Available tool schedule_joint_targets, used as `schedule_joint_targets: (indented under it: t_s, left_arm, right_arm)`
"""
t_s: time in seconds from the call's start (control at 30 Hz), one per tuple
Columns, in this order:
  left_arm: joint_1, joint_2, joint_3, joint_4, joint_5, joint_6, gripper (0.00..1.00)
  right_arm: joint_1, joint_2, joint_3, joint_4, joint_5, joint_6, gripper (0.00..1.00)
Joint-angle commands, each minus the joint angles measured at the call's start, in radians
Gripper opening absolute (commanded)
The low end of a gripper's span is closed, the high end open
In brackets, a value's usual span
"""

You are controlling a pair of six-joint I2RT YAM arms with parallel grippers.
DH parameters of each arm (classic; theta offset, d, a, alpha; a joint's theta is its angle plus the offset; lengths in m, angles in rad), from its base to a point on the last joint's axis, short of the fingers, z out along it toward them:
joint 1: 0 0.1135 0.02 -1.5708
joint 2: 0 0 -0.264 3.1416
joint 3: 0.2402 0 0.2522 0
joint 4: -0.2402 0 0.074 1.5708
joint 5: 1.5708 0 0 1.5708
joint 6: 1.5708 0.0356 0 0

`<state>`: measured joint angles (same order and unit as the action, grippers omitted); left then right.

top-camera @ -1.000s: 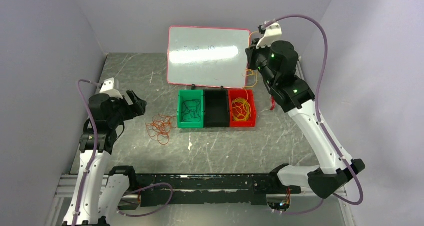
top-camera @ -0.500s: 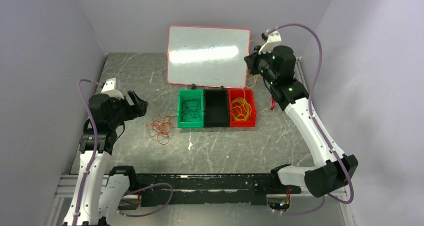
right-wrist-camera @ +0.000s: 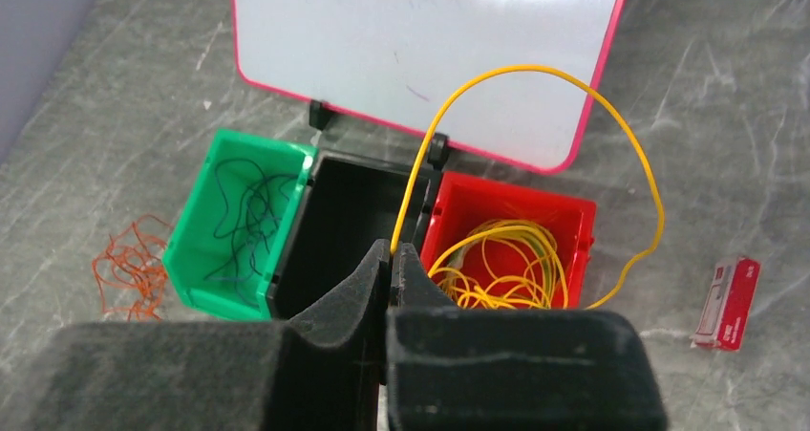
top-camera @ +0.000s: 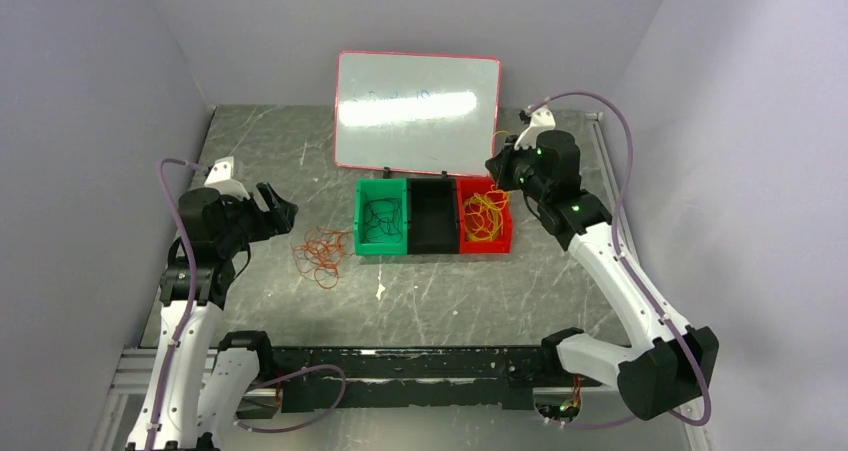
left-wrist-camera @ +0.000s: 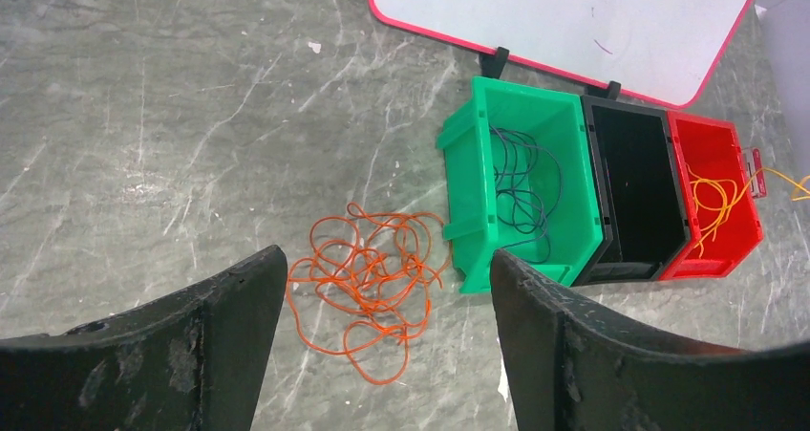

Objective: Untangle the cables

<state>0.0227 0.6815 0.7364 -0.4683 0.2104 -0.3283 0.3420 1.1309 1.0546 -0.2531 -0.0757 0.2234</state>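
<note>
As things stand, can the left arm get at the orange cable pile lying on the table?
Probably yes. The left gripper hangs open above the orange cables, which lie loose on the table beside the green bin; nothing lies between.

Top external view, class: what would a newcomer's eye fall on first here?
The bright row in front of the whiteboard: green bin, black bin, red bin. Next, the right gripper, shut on a yellow cable arching above the red bin. Loose orange cables lie on the table left of the green bin.
</note>
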Motion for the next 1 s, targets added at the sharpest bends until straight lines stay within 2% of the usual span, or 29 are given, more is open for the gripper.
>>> schedule_joint_targets:
  t_s: [0.0, 0.5, 0.77, 0.97]
  left_arm:
    - [0.01, -0.013, -0.007, 0.026, 0.027, 0.014, 0.82]
    - [0.01, -0.008, -0.015, 0.034, 0.035, 0.015, 0.81]
    - [0.01, -0.008, -0.015, 0.035, 0.037, 0.017, 0.81]
    - [0.01, -0.007, -0.016, 0.037, 0.039, 0.015, 0.81]
  right_arm:
    - [-0.007, 0.017, -0.042, 0.024, -0.033, 0.018, 0.0]
    - [-0.019, 0.121, -0.123, 0.056, -0.15, 0.016, 0.0]
    - [-0.042, 0.247, -0.142, 0.081, -0.246, -0.008, 0.0]
    - [-0.049, 0.339, -0.118, 0.076, -0.203, -0.018, 0.0]
